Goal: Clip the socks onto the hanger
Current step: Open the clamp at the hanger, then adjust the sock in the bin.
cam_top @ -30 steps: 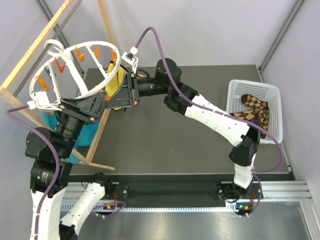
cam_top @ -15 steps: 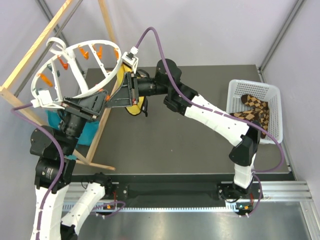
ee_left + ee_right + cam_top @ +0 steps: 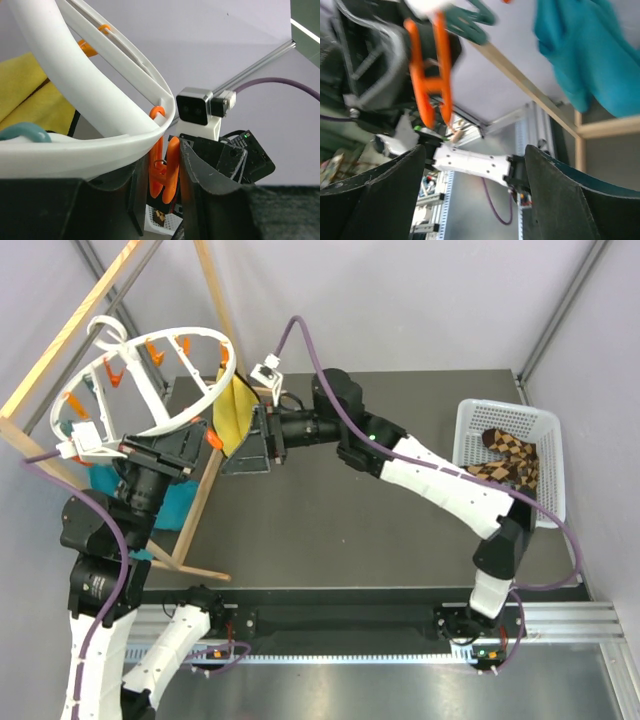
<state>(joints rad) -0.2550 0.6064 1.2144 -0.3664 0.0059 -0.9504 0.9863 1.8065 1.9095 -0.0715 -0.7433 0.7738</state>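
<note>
At far left a wooden rack [image 3: 197,505] is stood at the bench [image 3: 350,530] edge. The hanger [image 3: 95,100] is hung by its hook from the rack's rod, tilted, ring toward the rack top. The left tool [image 3: 164,172] is closed to a narrow gap at the ring's lower rim, w/ an orange clip [image 3: 172,157] caught between the fingers and the white rim laid across the top of one finger. A teal cloth [image 3: 172,505] is seen under the left arm, behind the rack post. Just right of the ring a yellow cloth [image 3: 235,410] is hung, approx. at the rim. The right tool [image 3: 475,150] is pointed at the hanger from the right; its fingers are spread wide and nothing is held. An orange clip is seen, blurred, in front of it, not between the fingers. At far right the socks [image 3: 510,462] are lying in a white basket [image 3: 510,409] on the bench, well apart from both tools and the hanger.
</note>
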